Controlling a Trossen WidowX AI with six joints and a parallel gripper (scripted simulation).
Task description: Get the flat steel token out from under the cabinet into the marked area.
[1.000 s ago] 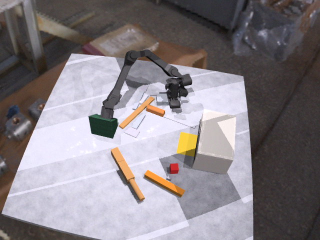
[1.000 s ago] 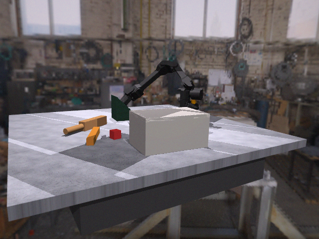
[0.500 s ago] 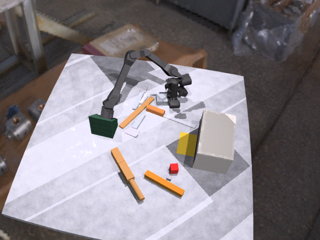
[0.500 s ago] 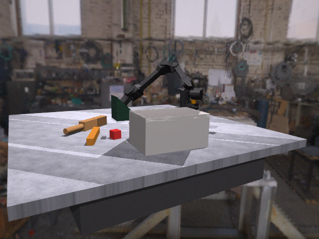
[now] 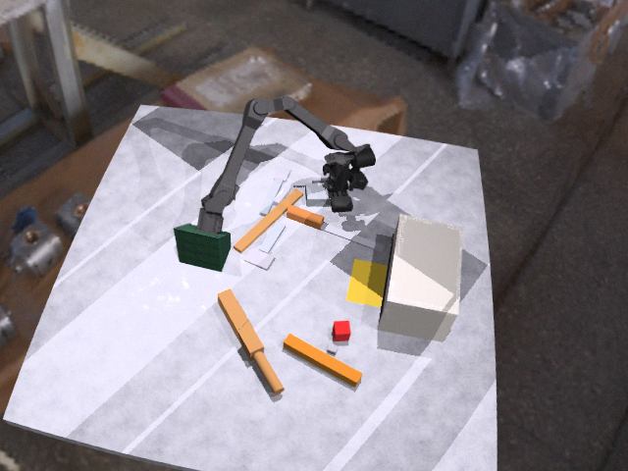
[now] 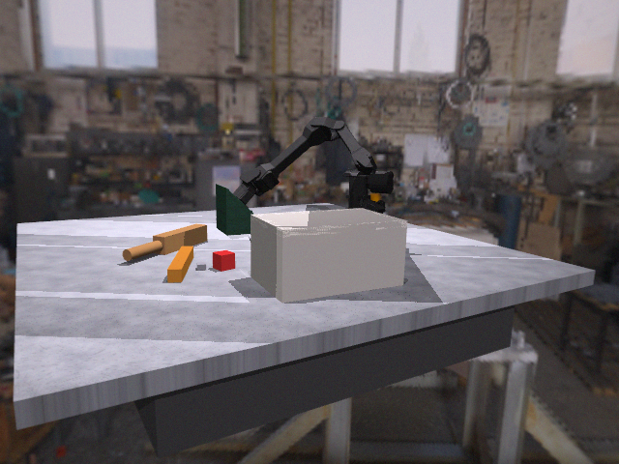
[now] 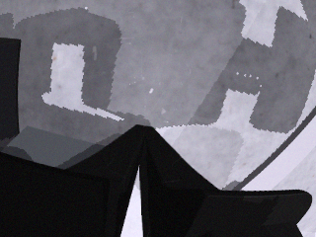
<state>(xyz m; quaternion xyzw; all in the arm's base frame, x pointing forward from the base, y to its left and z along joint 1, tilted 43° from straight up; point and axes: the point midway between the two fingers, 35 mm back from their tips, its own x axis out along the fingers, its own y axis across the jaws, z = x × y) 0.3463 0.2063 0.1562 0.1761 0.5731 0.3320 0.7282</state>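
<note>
The pale cabinet point(image 5: 426, 268) point(image 6: 339, 264) stands on the right of the table in the top view. The yellow marked area point(image 5: 365, 284) lies against its left side. I cannot see the steel token in any view. A tool with a thick orange handle point(image 5: 304, 216) and a thin, pale rod point(image 5: 349, 238) lies with its rod pointing to the cabinet; its far end is hard to make out in the shade. My gripper point(image 5: 340, 203) point(image 7: 142, 133) is shut and holds nothing visible. It hangs above the table, beyond the orange handle, left of the cabinet's far end.
A long orange bar point(image 5: 268, 220) lies beside pale flat pieces point(image 5: 259, 260). A grey plate point(image 7: 49, 145) is below my gripper. A wooden paddle point(image 5: 243, 327), another orange bar point(image 5: 322, 359), a red cube point(image 5: 341, 331) and a small grey block point(image 5: 332, 350) lie nearer the front.
</note>
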